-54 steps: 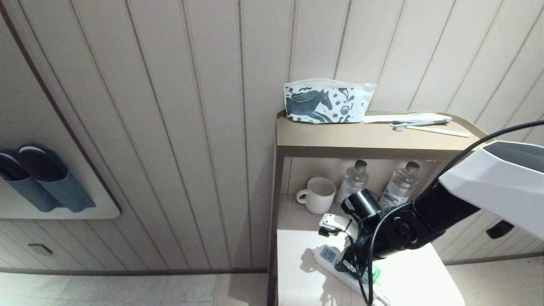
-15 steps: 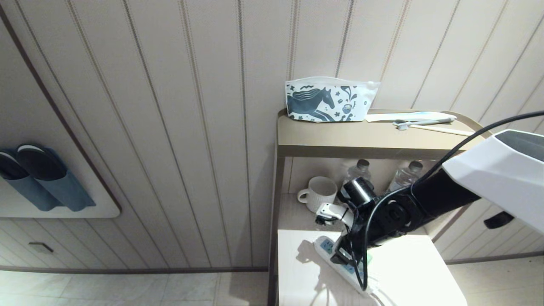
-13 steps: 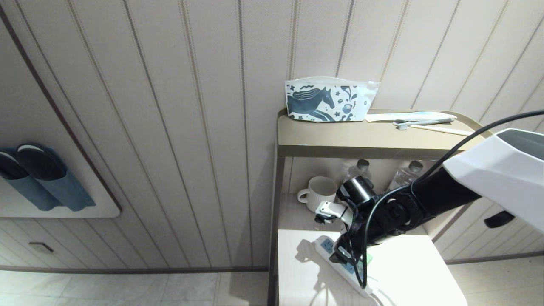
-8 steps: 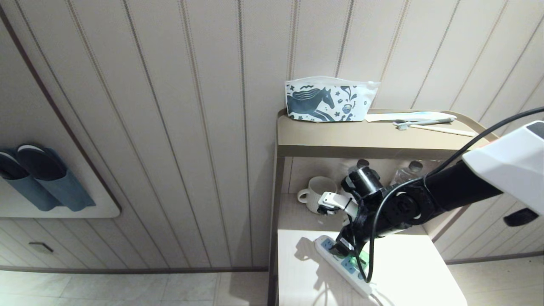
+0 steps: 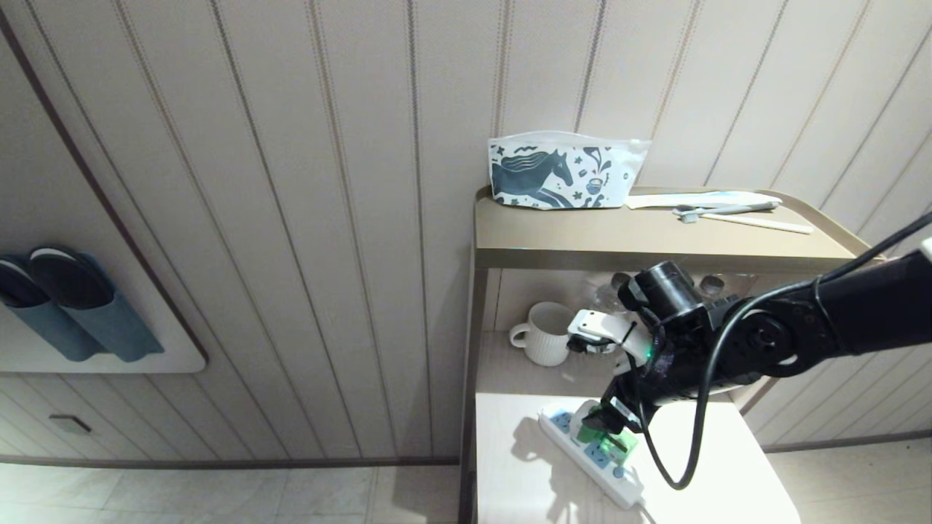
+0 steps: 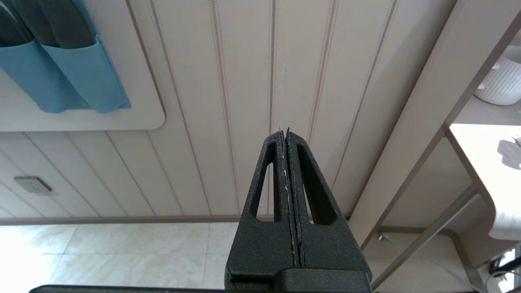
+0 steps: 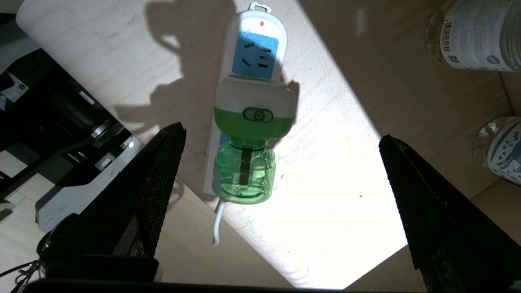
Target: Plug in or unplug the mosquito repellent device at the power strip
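The white power strip [image 7: 256, 53] lies on the sunlit lower shelf, one light-blue socket bare at its end. The mosquito repellent device [image 7: 253, 118], a white and green head with a translucent green bottle [image 7: 244, 175], sits on the strip over the neighbouring socket. My right gripper [image 7: 281, 132] hovers above it, open wide, both fingers clear of the device. From the head view the device [image 5: 610, 442] shows just under the right gripper [image 5: 613, 423], on the strip [image 5: 564, 426]. My left gripper [image 6: 285, 131] is parked shut, away from the shelf, facing the panelled wall.
A white ribbed mug [image 5: 542, 332] and clear water bottles [image 7: 472, 32] stand at the back of the lower shelf. The upper shelf [image 5: 619, 236] overhangs them, holding a horse-print pouch [image 5: 564, 173] and a toothbrush [image 5: 721, 211]. Blue slipper pockets [image 5: 73, 306] hang on the left wall.
My right gripper has opened and lifted up and back from the power strip. The device stays on the strip, now uncovered. The left arm has not moved.
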Motion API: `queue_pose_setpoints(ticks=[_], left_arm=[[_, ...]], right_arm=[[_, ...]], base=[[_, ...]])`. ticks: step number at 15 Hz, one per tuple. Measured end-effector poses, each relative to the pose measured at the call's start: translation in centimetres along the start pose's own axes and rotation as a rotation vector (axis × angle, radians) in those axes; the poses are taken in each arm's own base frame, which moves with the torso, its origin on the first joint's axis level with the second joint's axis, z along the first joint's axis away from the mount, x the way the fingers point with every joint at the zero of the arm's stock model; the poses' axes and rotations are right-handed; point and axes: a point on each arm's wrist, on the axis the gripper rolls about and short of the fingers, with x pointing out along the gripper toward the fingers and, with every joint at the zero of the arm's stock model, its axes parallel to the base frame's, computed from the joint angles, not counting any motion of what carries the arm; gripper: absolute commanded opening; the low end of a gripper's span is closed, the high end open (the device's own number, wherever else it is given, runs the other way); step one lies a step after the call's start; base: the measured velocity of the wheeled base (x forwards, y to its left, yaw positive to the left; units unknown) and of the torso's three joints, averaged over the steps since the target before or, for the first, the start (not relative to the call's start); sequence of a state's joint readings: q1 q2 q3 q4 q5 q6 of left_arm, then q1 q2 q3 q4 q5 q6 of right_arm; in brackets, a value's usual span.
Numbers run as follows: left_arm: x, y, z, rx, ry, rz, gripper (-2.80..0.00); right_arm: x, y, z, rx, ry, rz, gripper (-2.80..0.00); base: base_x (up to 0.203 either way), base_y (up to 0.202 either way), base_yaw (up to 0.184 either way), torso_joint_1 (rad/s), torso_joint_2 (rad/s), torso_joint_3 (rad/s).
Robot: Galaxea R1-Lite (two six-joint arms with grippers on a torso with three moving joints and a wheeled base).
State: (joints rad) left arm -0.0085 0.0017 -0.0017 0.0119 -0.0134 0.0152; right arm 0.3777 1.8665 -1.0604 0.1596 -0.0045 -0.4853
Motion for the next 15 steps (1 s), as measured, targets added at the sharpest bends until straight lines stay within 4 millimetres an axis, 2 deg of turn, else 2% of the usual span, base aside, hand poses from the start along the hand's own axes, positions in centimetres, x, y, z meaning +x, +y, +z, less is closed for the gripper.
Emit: queue_pose_setpoints(ticks=[2,3,6,9,15], left_arm=[[0.0,0.0,0.0,0.0,0.001,0.001,-2.8],[0.0,0.0,0.0,0.0,0.001,0.0,-2.8],[0.0,0.0,0.0,0.0,0.001,0.0,-2.8],[0.0,0.0,0.0,0.0,0.0,0.001,-2.8],[0.0,0.0,0.0,0.0,0.001,0.0,-2.8]], right_arm=[[-0.8,0.2,-0.4,-0.001,-0.005,-0.002,0.0],[-1.3,0.3,-0.6,-0.002,-0.012,-0.006,-2.8],[-4.0,0.5,-0.7,-0.001,-0.039,-0.013,-2.8],[-8.5,0.8,-1.3,-0.003,-0.051,-0.015,-2.8],[-16.1,2.3,-4.5,0.003,-0.118,-0.051,-2.8]], base=[[0.0,0.0,0.0,0.0,0.0,0.0],[0.0,0.0,0.0,0.0,0.0,0.0],[0.0,0.0,0.0,0.0,0.0,0.0],[0.0,0.0,0.0,0.0,0.0,0.0],[0.0,0.0,0.0,0.0,0.0,0.0]])
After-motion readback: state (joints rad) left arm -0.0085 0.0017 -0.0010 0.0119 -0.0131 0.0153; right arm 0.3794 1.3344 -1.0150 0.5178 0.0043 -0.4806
